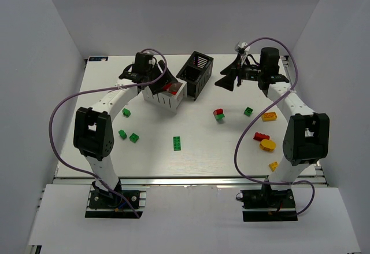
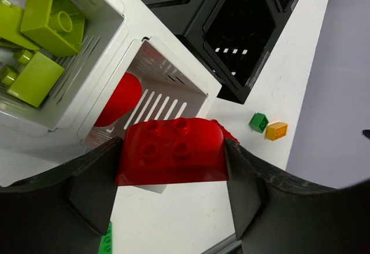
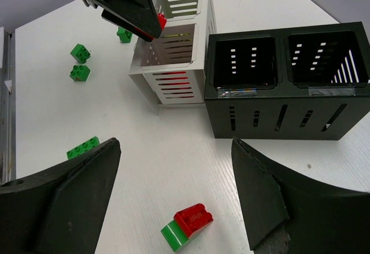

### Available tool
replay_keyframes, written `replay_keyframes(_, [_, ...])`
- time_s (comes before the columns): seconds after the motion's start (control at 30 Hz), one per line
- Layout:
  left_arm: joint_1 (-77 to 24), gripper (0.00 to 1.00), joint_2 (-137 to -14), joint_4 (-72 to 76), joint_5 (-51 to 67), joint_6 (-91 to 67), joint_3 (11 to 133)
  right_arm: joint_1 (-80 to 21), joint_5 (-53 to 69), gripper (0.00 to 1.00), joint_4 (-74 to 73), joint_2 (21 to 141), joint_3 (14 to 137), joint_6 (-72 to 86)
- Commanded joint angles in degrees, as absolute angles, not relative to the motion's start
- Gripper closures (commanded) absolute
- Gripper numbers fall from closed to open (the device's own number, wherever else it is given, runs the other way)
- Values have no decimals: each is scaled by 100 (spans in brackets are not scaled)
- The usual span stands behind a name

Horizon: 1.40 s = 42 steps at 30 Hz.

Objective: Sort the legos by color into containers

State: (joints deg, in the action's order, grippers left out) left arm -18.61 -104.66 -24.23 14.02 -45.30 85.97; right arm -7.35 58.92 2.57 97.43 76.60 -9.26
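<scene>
Left gripper (image 2: 171, 170) pinching a red brick (image 2: 170, 147) just above the white container's (image 2: 110, 40) red-holding compartment, right gripper (image 3: 173, 170) spread and empty near the black container (image 3: 277, 112); centre the brick over that cell before release so it clears the rim.

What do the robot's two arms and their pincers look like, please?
Both the left arm and the right arm have white links joined by bulky black joint housings, and they stand on black base plates. A thin purple cable loops alongside each. The left pincer and right pincer have broad, matte black, wedge-shaped fingers. No markings are legible.
</scene>
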Motion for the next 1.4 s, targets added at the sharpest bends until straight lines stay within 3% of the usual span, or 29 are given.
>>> replay_keyframes(0.0, [-1898,21,-10248,-2514,1327,-4517,8833,-712,6056,18,246,9475,7629,-967])
replay_keyframes(0.1, [-1898,20,-10222,-2505,1318,-4526,8833,-703,6047,18,246,9440,7611,-967])
replay_keyframes(0.17, [-1898,13,-10195,-2505,1318,-4535,8868,-703,6056,18,237,9422,7603,-967])
replay_keyframes(0.43, [-1898,13,-10011,-2479,1310,-4579,9096,-694,6029,17,80,9334,7629,-1081])
replay_keyframes(0.6, [-1907,15,-9581,-2435,1187,-4413,9062,-694,5644,16,-735,9159,7629,-2037])
replay_keyframes(0.8, [-1872,18,-8211,-2049,467,-3929,7895,-694,4424,11,-1010,8719,7085,-2426])
replay_keyframes(0.93, [-1776,2,-7270,-1837,-199,-3832,6936,-808,3571,11,-1274,8570,6856,-2321])
replay_keyframes(1.07, [-1618,2,-6515,-1863,-527,-3832,6180,-1465,1928,10,-1247,8455,6469,-2119])
replay_keyframes(1.2, [-1486,2,-6136,-1741,-440,-3771,5521,-1959,785,11,-2011,8937,6958,-1716])
replay_keyframes(1.37, [-1415,2,-5872,-1495,-422,-3972,4844,-2170,826,16,-2496,9650,7628,-977])
